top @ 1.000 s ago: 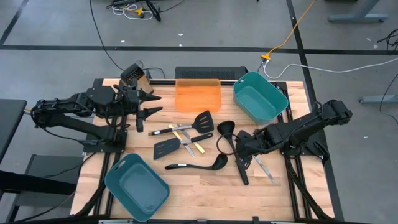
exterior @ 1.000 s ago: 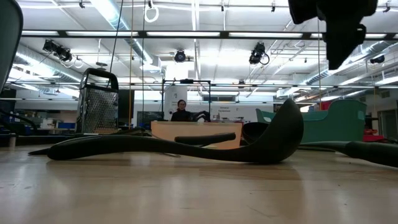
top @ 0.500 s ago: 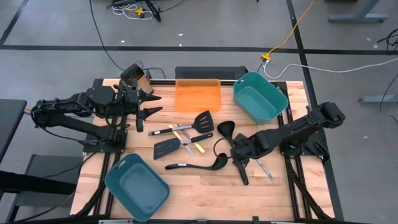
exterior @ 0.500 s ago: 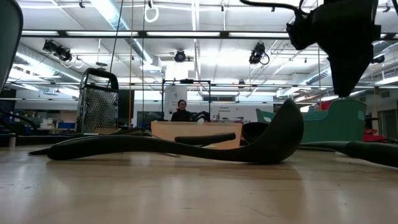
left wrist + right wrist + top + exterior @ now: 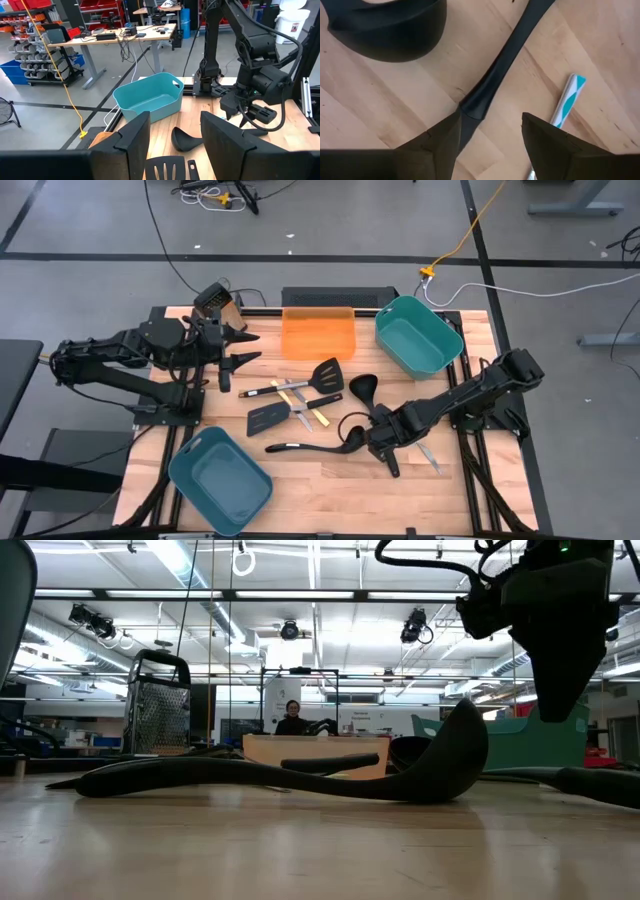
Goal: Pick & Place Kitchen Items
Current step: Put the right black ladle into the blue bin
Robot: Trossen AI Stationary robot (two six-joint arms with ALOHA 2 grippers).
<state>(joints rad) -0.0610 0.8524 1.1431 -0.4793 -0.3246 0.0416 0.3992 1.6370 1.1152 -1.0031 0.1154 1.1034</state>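
- A teal bin [image 5: 220,480] sits at the lower left of the overhead frame, on the front edge of the wooden surface [image 5: 320,480].
- Just right of centre, the right gripper [image 5: 378,442] hangs low over a black ladle handle [image 5: 385,450]; its wrist camera shows the fingers [image 5: 547,142] parted, released, still above that handle [image 5: 492,82], which runs under the left finger.
- A slim utensil with a teal-and-white handle [image 5: 567,100] lies beside the handle on the bare wood.
- A second black ladle [image 5: 318,445] lies across the lower centre, its bowl just beside the right gripper; in the table-level view it stretches across the frame [image 5: 300,775].
- At centre, two black spatulas [image 5: 270,418] [image 5: 322,374] rest near yellow-handled pieces [image 5: 300,402] and silver cutlery [image 5: 430,455] at the right.
- The ladle bowl [image 5: 362,387] lies open just above the right gripper.
- The left gripper [image 5: 238,350] waits at the upper left of the surface, fingers [image 5: 132,142] spread and holding nothing.
- An orange tray [image 5: 318,332] lies at top centre, a second teal bin [image 5: 418,332] at upper right, a metal grater [image 5: 218,308] at the upper left corner.
- In the room behind, a person [image 5: 291,718] sits at a desk.
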